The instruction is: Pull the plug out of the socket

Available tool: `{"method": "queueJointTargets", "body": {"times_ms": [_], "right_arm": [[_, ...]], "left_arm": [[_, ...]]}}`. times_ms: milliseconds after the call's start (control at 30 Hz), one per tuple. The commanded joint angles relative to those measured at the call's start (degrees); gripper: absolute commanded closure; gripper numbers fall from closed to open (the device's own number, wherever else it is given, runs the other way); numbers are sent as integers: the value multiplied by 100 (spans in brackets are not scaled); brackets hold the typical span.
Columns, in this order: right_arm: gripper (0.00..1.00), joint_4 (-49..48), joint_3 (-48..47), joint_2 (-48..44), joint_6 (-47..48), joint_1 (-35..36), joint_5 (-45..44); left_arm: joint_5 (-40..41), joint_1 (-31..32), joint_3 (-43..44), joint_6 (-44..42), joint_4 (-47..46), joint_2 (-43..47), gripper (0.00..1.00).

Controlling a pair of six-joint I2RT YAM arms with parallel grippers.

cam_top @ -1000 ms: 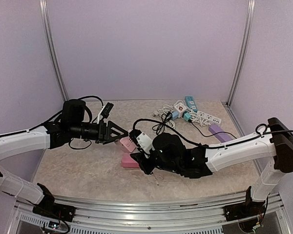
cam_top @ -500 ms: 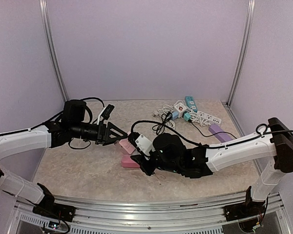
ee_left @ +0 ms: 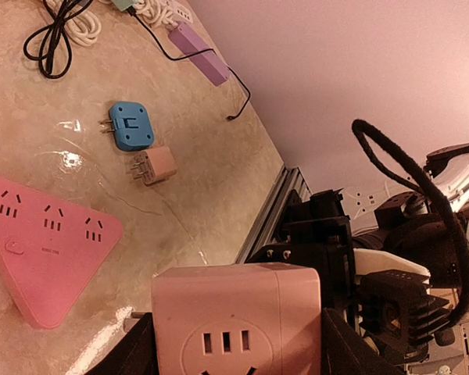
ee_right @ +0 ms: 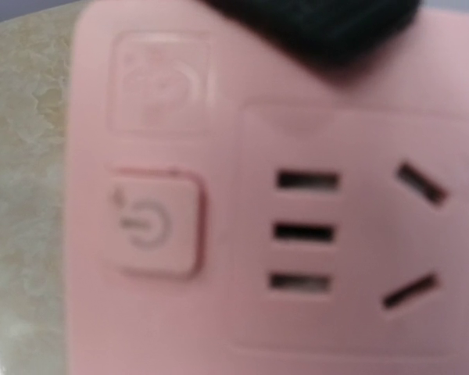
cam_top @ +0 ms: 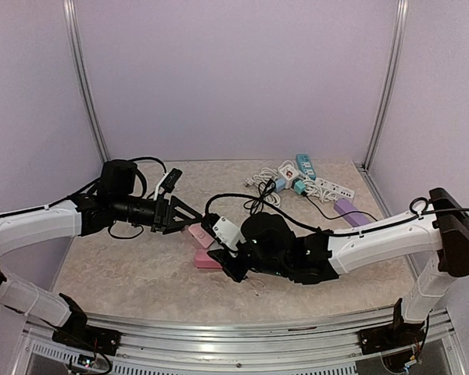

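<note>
The socket (cam_top: 197, 233) is a pink cube held a little above the table, with my left gripper (cam_top: 186, 220) shut on its sides. In the left wrist view the cube (ee_left: 242, 312) sits between the black pads (ee_left: 137, 351), one outlet face towards the camera. My right gripper (cam_top: 225, 262) is right up against the cube. The right wrist view is filled by a cube face (ee_right: 219, 234) with a power button and outlet slots, which hides the right fingers. A dark blur crosses that face's top edge. The plug does not show clearly.
A flat pink triangular power strip (cam_top: 205, 258) (ee_left: 39, 242) lies on the table under the arms. A blue adapter (ee_left: 130, 125) and a small pink adapter (ee_left: 156, 166) lie beyond it. Power strips and coiled cords (cam_top: 297, 181) crowd the back right, beside a purple strip (cam_top: 350, 211).
Both grippers and the pink cube have hardly moved. The left grip is unchanged.
</note>
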State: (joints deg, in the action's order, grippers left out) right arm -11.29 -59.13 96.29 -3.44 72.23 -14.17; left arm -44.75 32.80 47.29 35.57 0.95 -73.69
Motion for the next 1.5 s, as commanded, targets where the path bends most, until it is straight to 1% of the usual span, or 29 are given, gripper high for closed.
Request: {"method": "queueJointTargets", "body": {"times_ms": [0,67,300,567,800,1200,1267,1467], "right_arm": [[100,5,-239,29,169,269,656],[100,16,-248,41,153,286,587],[100,359,-423,67,-406,275,-494],[100,774,-563,219,-1012,117,-821],[100,718,-513,177,-979,67,-691],[100,25,-56,-224,-187,169,357],[100,47,-83,-227,-87,211,436],[100,245,-280,-49,110,347,557]], "left_arm": [[461,-212,236,-305,-195,-106,58],[473,-220,239,-319,-192,-110,58],[737,-228,108,-349,-191,46,58],[905,-230,-17,-326,-159,305,58],[892,-230,-35,-348,-128,347,58],[668,-315,128,-460,-113,129,58],[634,-333,164,-487,60,97,58],[552,-366,229,-523,102,16,58]]}}
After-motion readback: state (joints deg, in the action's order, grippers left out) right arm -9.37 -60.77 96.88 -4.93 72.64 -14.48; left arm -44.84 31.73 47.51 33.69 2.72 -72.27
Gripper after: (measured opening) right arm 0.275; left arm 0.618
